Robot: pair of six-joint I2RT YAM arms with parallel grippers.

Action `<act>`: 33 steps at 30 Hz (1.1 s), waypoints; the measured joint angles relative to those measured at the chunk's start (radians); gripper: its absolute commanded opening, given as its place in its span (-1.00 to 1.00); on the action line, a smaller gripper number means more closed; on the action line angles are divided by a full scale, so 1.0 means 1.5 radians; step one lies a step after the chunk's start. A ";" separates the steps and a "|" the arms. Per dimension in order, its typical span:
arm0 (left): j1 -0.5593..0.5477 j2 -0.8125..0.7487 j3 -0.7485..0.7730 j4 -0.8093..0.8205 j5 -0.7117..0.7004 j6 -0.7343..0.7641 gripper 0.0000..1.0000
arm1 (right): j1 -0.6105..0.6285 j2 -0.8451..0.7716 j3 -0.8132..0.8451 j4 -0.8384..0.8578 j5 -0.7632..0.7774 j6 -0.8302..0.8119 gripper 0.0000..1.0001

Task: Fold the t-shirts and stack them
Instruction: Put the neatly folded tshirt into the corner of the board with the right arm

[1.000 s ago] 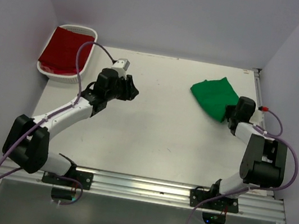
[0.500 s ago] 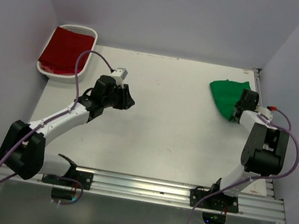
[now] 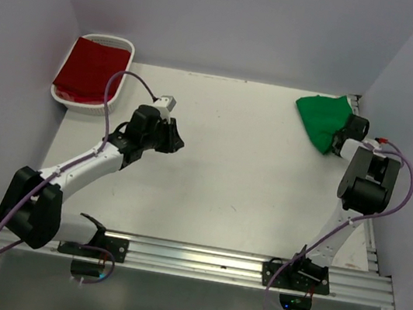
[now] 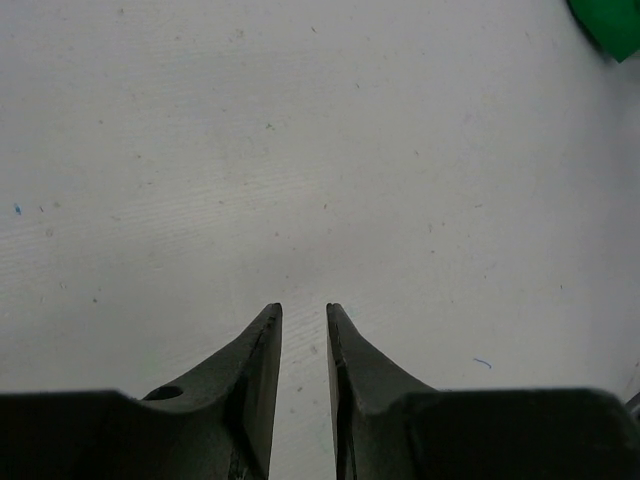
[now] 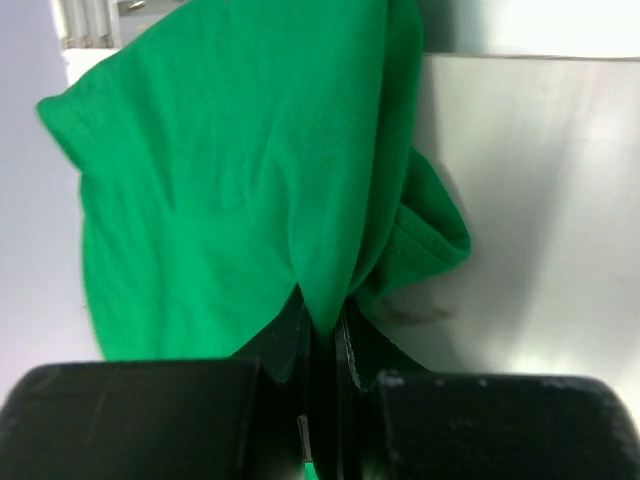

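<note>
Right pincer (image 5: 320, 312) clamped on green t-shirt (image 5: 230, 180), arm stretched to far corner; left pincer (image 4: 303, 316) narrowly apart above table (image 4: 300, 150).

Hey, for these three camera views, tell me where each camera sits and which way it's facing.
Top external: above and behind the bases, looking down on the table; both arms whole, left gripper and right gripper, dark red t-shirt in the basket.
Left wrist: on the left wrist, looking past its own nearly touching fingers at bare table.
Right wrist: on the right wrist, looking past its shut fingers at the green t-shirt pinched between them.
Shared: the green t-shirt shows in all three views.
</note>
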 measured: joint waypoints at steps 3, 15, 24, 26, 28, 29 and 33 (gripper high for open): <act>0.000 0.004 0.001 0.000 0.000 0.000 -0.49 | -0.012 0.035 0.025 0.049 -0.053 0.026 -1.00; -0.001 0.018 0.003 -0.026 -0.011 0.000 -0.60 | -0.028 0.109 0.020 0.258 -0.134 0.127 -1.00; -0.002 0.026 0.003 -0.031 -0.013 0.000 -0.68 | -0.051 0.038 -0.120 0.345 -0.071 0.121 -1.00; -0.003 0.030 0.003 -0.031 -0.013 0.000 -0.69 | -0.056 0.020 -0.154 0.370 -0.060 0.120 -1.00; -0.005 0.031 0.003 -0.032 -0.012 0.001 -0.70 | -0.060 0.016 -0.169 0.387 -0.056 0.120 -1.00; -0.006 0.032 0.003 -0.032 -0.012 0.001 -0.70 | -0.061 0.018 -0.170 0.392 -0.058 0.120 -1.00; -0.009 0.032 0.003 -0.033 -0.013 0.001 -0.72 | -0.060 0.043 -0.133 0.409 -0.084 0.112 -1.00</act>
